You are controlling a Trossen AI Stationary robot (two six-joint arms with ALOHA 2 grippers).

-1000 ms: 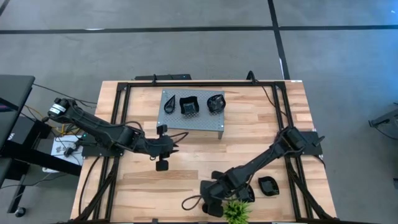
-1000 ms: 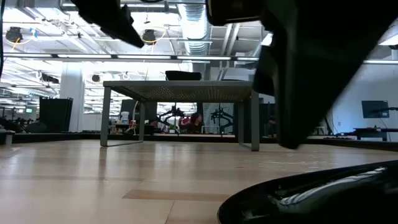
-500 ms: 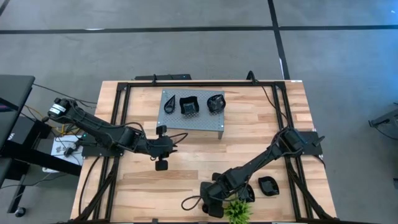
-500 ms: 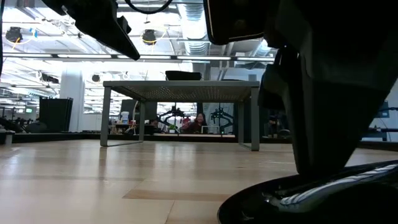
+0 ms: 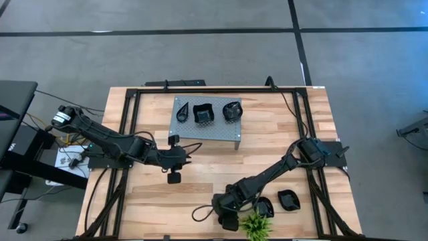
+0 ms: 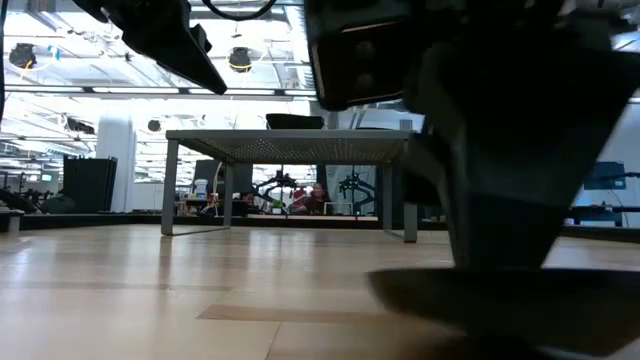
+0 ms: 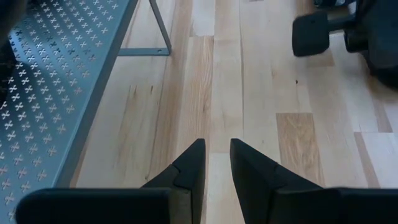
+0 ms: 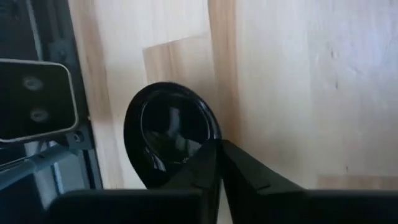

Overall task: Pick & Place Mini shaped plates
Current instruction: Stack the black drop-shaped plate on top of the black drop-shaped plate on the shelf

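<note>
My right gripper (image 5: pixel 225 215) is at the table's near edge, shut on a round glossy black mini plate (image 8: pixel 169 134). In the low view that plate (image 6: pixel 500 300) fills the lower right, blurred, under the gripper (image 6: pixel 500 170). Three more black plates sit on the grey perforated stand (image 5: pixel 207 127): a leaf-shaped one (image 5: pixel 183 114), a squarish one (image 5: pixel 202 114) and a rounded one (image 5: pixel 232 110). Another plate (image 5: pixel 289 199) lies on the wood near the right rail. My left gripper (image 7: pixel 217 152) hovers open over bare wood just in front of the stand (image 7: pixel 56 81), touching nothing. My right gripper pinches the round plate's raised rim (image 8: pixel 210 138) between its two fingers, at the side of the plate nearest the wrist. The fingers (image 8: pixel 242 165) slant down onto it. In the low view the plate looks level and just off the wood.
A small green plant (image 5: pixel 255 227) stands at the near edge beside the right gripper. The low camera's housing (image 8: pixel 34 99) is close to the held plate. Black rails (image 5: pixel 127 134) frame the table. Bare wood (image 5: pixel 200 181) lies between the stand and the near edge.
The right gripper has moved down onto the plate at the near edge. In the low view the plate, which lay tilted on the wood, now sits level and slightly raised under the gripper. The left arm has kept still.
</note>
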